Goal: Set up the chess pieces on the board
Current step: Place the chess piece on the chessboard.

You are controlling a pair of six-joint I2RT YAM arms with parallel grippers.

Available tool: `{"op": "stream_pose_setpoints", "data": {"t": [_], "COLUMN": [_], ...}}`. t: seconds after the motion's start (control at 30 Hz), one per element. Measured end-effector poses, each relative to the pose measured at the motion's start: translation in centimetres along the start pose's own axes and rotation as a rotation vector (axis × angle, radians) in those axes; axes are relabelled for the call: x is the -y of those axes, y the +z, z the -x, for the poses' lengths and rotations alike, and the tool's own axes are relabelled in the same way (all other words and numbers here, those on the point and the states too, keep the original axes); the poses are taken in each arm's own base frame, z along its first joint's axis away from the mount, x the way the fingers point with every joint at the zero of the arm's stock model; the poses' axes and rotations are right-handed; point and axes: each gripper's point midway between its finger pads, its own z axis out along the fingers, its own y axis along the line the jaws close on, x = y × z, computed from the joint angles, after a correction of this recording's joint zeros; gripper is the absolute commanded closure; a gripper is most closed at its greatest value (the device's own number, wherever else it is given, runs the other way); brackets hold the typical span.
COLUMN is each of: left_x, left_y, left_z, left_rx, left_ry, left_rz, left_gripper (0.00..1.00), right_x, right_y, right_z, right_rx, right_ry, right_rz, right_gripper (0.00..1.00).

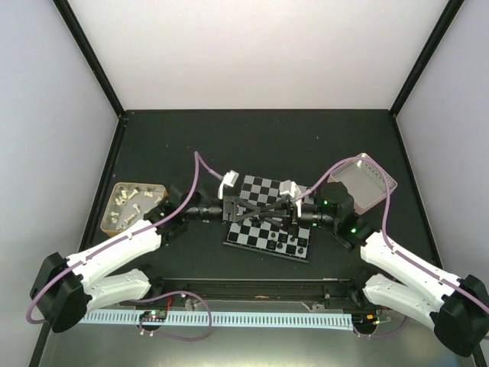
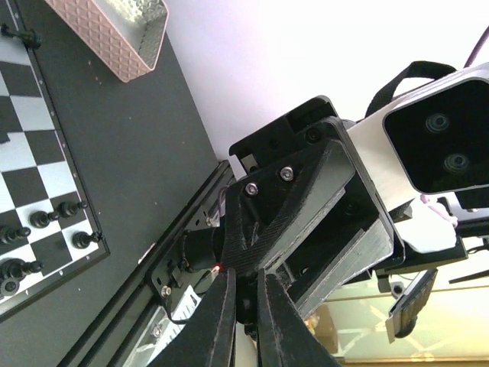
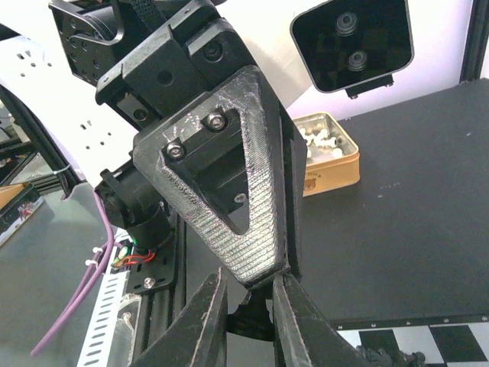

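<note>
Tiny black chess pieces [image 1: 289, 243] stand on the near right rows of the black-and-silver checked board [image 1: 258, 186], mid-table. Above it the left gripper [image 2: 246, 281] and right gripper [image 3: 246, 281] meet tip to tip. Each is narrowly parted around something dark; whether either has hold of it cannot be told.

Crossed fingers [image 1: 260, 209] of the 2 arms hide the middle of the board [image 1: 256, 186], so whether either pair grips any chess pieces [image 1: 289, 243] cannot be told.
</note>
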Motion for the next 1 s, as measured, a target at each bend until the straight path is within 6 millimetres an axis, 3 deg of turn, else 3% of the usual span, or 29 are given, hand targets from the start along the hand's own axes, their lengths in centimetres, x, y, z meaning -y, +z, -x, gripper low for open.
{"op": "stream_pose_setpoints", "data": {"t": [0.13, 0.27, 0.37, 0.47, 0.63, 0.8, 1.0], "left_x": [-0.6, -0.8, -1.4, -3.3, -6.2, -8.1, -12.0], "left_y": [0.1, 0.1, 0.1, -0.1, -0.8, 1.8, 4.1], "left_z": [-0.2, -0.2, -0.4, -0.4, 0.2, -0.2, -0.9], "left_rx": [-0.004, 0.001, -0.003, 0.014, 0.059, 0.022, 0.0], "left_ry": [-0.01, -0.003, 0.014, 0.027, 0.067, 0.128, 0.181], "left_rz": [0.01, 0.018, 0.045, 0.14, 0.324, 0.51, 0.769], "left_gripper": [0.98, 0.98, 0.98, 0.98, 0.98, 0.98, 0.98], "right_x": [0.3, 0.6, 1.8, 3.2, 5.3, 8.2, 10.4], "right_y": [0.1, 0.2, 0.1, -0.6, -3.9, -7.4, -10.7], "right_z": [-0.6, -0.7, -0.5, -0.3, -0.6, -2.4, -5.5], "right_rx": [-0.02, -0.026, -0.021, 0.002, 0.128, 0.193, 0.194], "right_ry": [0.011, 0.03, 0.055, 0.105, 0.219, 0.39, 0.556], "right_rz": [-0.012, -0.035, -0.112, -0.213, -0.436, -0.688, -0.927], "right_gripper": [0.74, 0.42, 0.31, 0.28, 0.26, 0.26, 0.26]}}
